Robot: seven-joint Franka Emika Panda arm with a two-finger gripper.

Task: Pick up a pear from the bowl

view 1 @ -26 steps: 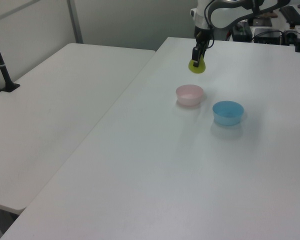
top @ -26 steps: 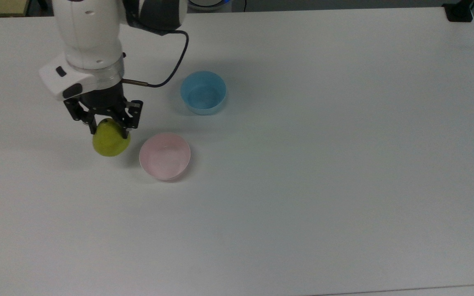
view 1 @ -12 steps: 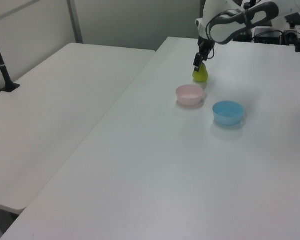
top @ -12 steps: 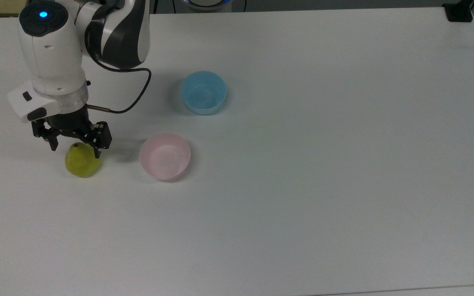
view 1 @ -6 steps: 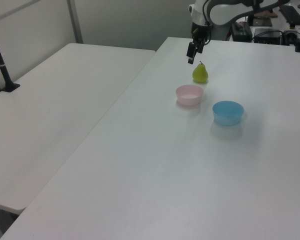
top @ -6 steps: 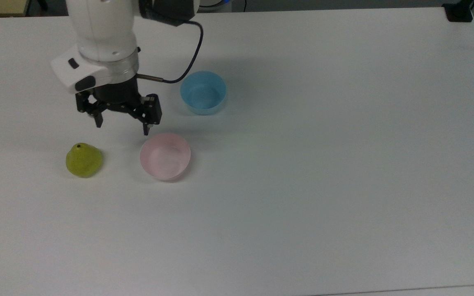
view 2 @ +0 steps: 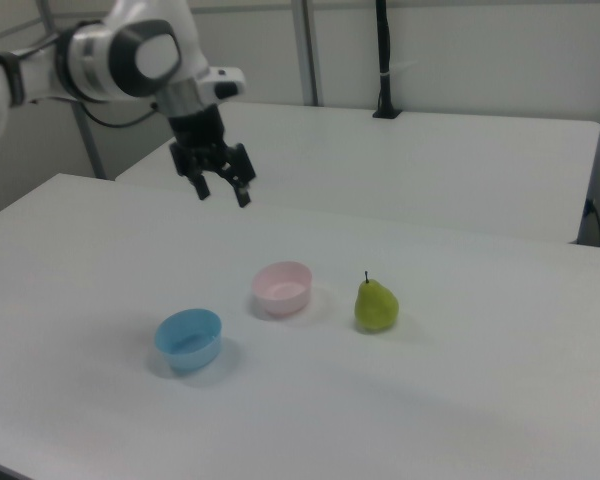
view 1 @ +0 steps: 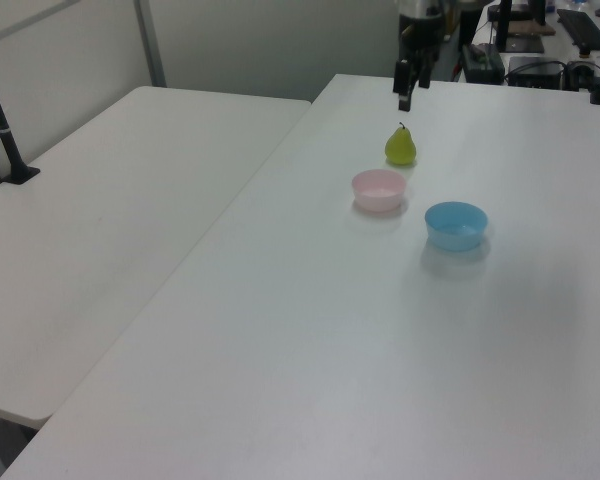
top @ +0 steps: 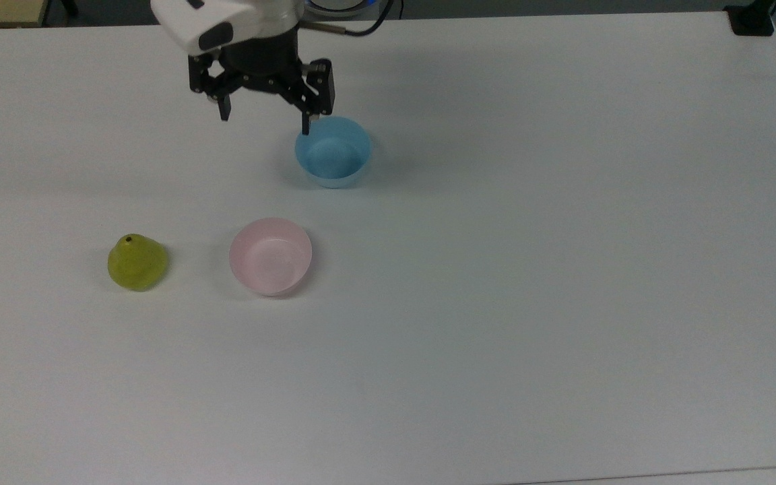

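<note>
The yellow-green pear (top: 137,262) (view 1: 400,147) (view 2: 375,303) stands upright on the white table, to the top view's left of the pale pink bowl (top: 270,256) (view 1: 379,189) (view 2: 283,287). Nothing lies in the pink bowl. My gripper (top: 265,117) (view 1: 405,95) (view 2: 222,193) hangs open and holds nothing, raised well above the table. In the top view it sits near the top edge, beside the light blue bowl's rim and far from the pear.
A light blue bowl (top: 333,151) (view 1: 456,224) (view 2: 189,338) stands with nothing in it at the top view's upper middle. A second white table (view 1: 100,220) adjoins on the left view's left. A black post (view 2: 383,60) rises at the back of the right view.
The gripper let go of the pear on the table beside the pink bowl, opened, then rose and drew back toward the top view's upper edge. Both bowls stayed put.
</note>
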